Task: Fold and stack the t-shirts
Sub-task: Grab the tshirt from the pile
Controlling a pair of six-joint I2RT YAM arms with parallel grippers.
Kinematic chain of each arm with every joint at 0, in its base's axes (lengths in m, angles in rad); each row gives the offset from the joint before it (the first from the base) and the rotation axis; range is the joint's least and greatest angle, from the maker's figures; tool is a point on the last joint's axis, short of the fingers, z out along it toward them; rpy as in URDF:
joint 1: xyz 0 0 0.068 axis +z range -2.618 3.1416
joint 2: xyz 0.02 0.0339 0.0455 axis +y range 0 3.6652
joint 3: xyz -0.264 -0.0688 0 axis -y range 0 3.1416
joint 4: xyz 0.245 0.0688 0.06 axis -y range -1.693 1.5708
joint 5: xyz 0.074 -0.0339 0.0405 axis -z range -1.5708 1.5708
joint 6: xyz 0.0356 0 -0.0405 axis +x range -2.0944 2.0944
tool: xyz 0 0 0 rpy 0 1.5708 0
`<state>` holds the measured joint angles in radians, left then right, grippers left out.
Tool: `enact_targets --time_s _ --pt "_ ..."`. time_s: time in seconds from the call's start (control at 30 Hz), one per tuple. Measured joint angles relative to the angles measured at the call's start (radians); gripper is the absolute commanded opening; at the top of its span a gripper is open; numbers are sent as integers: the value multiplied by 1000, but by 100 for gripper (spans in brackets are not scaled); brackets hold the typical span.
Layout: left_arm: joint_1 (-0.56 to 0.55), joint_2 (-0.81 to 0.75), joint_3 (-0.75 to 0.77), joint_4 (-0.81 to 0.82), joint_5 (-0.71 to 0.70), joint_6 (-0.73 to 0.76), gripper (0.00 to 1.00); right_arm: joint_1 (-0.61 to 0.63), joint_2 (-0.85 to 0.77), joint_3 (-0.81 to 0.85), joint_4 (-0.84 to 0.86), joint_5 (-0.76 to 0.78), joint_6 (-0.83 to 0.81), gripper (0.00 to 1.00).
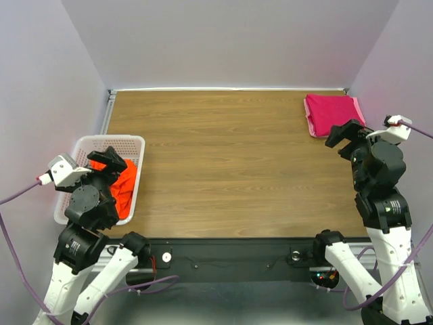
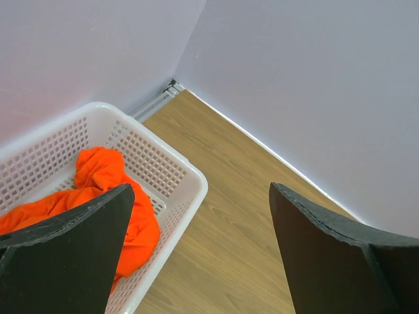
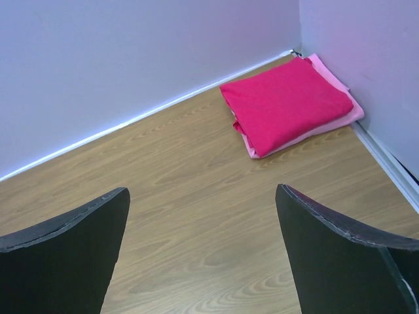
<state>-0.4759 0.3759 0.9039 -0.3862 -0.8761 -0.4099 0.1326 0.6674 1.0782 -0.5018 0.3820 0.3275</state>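
Observation:
The magenta-pink t-shirt (image 1: 331, 113) lies folded in the table's far right corner, a paler pink edge showing beneath it; it also shows in the right wrist view (image 3: 288, 103). The orange t-shirt (image 1: 123, 184) lies crumpled in the white lattice basket (image 1: 128, 143) at the left edge; the left wrist view shows it too (image 2: 108, 176). My left gripper (image 1: 107, 162) hovers over the basket, open and empty (image 2: 200, 193). My right gripper (image 1: 346, 135) is open and empty (image 3: 203, 193), just near of the pink shirt.
The wooden table (image 1: 230, 162) is walled at the back and both sides. The basket (image 2: 190, 190) sits against the left wall. A black rail (image 1: 230, 254) runs along the near edge between the arm bases.

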Motion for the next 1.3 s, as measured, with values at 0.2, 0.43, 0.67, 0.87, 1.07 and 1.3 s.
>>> enact_targets --time_s 0.2,0.43,0.67,0.87,1.07,1.3 --pt "0 24 0 -11 1 0 96 0 11 -6 1 -26 1 99" --pt "0 247 24 -50 63 -16 96 0 72 -15 1 -112 4 100" --pt "107 595 128 -124 191 -72 96 0 172 -21 6 -254 11 100" --pt "451 663 99 -134 304 -47 93 0 186 -77 10 -381 47 100" --pt "625 676 28 -68 339 11 93 0 186 -113 15 -437 61 100" --pt "668 869 -69 11 406 8 92 14 185 -113 16 -444 53 100"
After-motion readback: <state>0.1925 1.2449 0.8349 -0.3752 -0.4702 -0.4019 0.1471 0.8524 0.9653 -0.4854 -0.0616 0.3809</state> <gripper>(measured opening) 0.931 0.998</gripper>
